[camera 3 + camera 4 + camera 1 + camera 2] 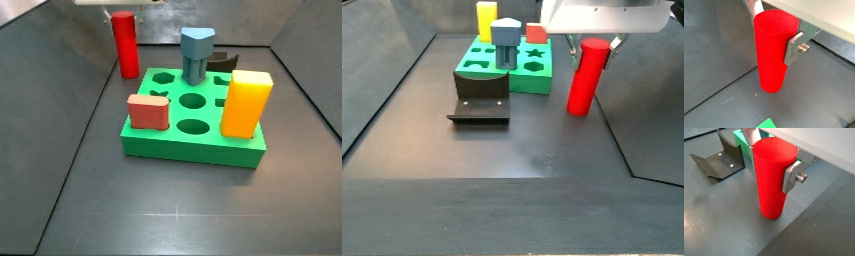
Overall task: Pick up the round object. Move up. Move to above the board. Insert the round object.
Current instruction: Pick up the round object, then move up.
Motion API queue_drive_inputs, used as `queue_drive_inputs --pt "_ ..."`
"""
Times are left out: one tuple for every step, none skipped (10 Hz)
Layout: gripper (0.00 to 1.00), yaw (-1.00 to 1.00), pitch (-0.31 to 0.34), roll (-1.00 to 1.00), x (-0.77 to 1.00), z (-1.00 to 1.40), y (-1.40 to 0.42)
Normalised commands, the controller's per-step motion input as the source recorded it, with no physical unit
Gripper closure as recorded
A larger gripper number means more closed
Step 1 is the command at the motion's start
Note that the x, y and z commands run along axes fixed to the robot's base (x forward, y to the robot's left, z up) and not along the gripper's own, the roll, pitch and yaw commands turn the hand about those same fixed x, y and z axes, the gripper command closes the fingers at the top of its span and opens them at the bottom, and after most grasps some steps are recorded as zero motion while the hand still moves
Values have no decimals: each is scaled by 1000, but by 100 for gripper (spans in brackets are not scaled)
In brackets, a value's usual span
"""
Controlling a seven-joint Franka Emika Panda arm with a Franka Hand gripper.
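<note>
Tool (771, 159) grips one red cylinder (771, 178); three pegs on one board (194, 140).

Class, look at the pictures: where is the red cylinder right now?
The red cylinder stands upright on the dark floor beside the green board, not in any hole. The claw sits at its top, a silver finger against its side.

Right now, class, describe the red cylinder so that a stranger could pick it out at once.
Find the green board on the dark floor. Beside it, off the board, the red cylinder stands upright between the end effector fingers. Unlike the yellow, grey-blue and salmon pieces, it is round and bright red.
</note>
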Motion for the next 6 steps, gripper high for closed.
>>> queue_drive_inputs --pt "100 0 0 0 0 0 0" --pt "100 0 0 0 0 0 0" --pt "100 0 0 0 0 0 0" --pt "100 0 0 0 0 0 0" --pt "100 0 0 0 0 833 0" --pt "100 -25 4 2 4 821 -54"
